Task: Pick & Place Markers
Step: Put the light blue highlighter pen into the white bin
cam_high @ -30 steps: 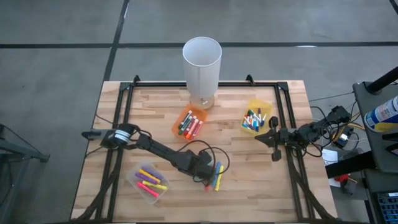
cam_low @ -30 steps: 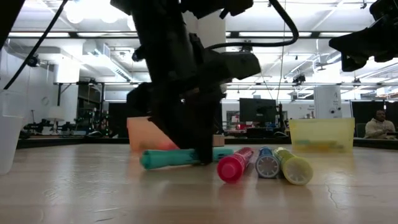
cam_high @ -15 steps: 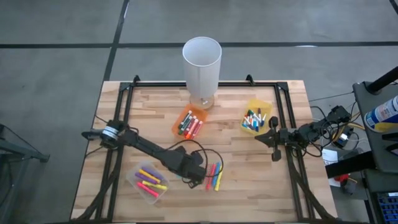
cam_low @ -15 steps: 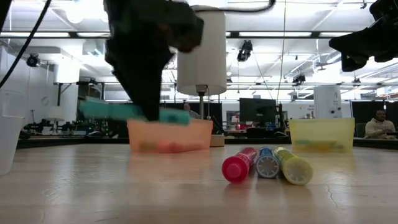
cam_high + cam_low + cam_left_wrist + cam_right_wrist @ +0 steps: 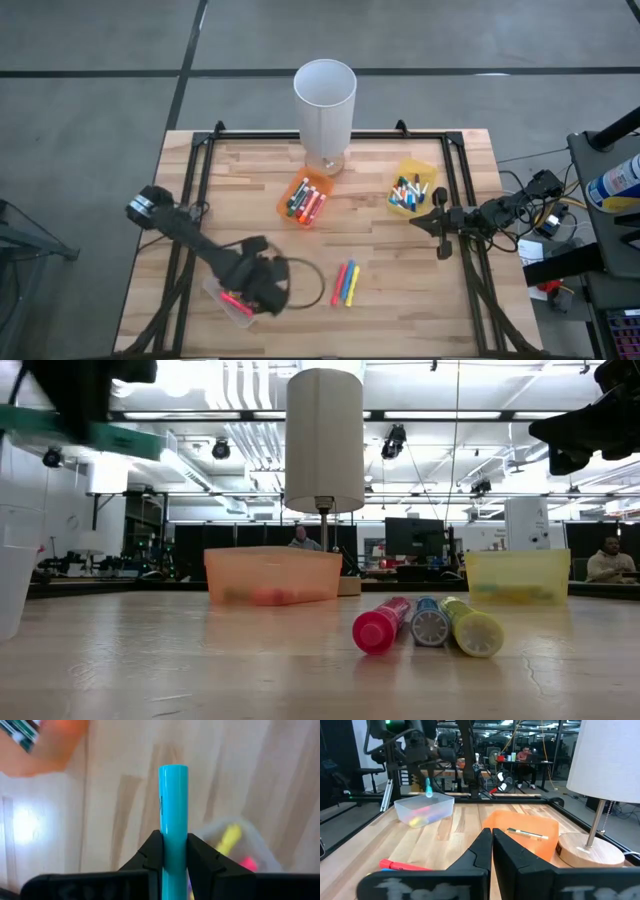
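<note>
Counts: 3 bins: clear bin (image 5: 222, 297) right under the left gripper (image 5: 173, 851), orange bin (image 5: 283, 206) and yellow bin (image 5: 430, 172) farther off. 3 loose markers (image 5: 346, 284) on the table, just beside that gripper: pink, blue, yellow. 1 teal marker (image 5: 173, 815) in its fingers. 1 white cylinder (image 5: 325, 115). Binned markers too small to count. 2 arms.

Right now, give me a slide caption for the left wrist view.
Left claw shut on a teal marker, carried above the clear bin of yellow and pink markers.
</note>
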`<state>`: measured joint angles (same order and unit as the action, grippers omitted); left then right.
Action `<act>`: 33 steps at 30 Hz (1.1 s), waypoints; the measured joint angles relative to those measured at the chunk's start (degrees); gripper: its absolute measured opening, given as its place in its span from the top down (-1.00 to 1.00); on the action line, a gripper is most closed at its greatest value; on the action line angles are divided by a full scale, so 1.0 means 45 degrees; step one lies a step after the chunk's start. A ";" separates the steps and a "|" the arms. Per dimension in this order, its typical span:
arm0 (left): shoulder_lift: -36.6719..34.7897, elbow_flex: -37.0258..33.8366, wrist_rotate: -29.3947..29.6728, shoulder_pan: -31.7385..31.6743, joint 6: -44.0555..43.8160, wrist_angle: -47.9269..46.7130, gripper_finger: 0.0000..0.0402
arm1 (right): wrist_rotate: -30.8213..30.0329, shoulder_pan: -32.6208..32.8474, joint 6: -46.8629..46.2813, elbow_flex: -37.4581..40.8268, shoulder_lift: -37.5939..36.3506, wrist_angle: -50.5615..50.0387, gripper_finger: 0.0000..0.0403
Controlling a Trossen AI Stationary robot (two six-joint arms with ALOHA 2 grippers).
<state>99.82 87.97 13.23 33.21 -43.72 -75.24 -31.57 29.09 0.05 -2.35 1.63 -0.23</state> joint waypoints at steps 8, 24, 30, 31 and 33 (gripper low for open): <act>-0.0322 -0.1576 -0.0064 0.1522 -0.0633 -0.0042 0.73 | 0.0000 0.0003 0.0000 0.0000 0.0000 0.0005 0.96; -0.0313 -0.3710 -0.2297 0.2316 -0.2750 0.2058 0.72 | 0.0000 -0.0002 0.0000 0.0000 0.0000 0.0002 0.96; -0.0313 -0.3805 -0.2307 0.2318 -0.3037 0.2108 0.61 | 0.0000 -0.0002 0.0000 0.0000 0.0000 0.0005 0.96; -0.0313 -0.3805 -0.2307 0.2313 -0.3208 0.2108 0.58 | 0.0000 -0.0002 0.0000 0.0000 0.0000 0.0000 0.96; -0.0313 -0.3805 -0.2307 0.2313 -0.3465 0.2119 0.53 | 0.0000 -0.0001 0.0000 0.0000 0.0000 0.0002 0.96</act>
<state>98.41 70.85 2.85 43.62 -59.31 -65.71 -31.57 29.09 0.05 -2.35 1.63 -0.22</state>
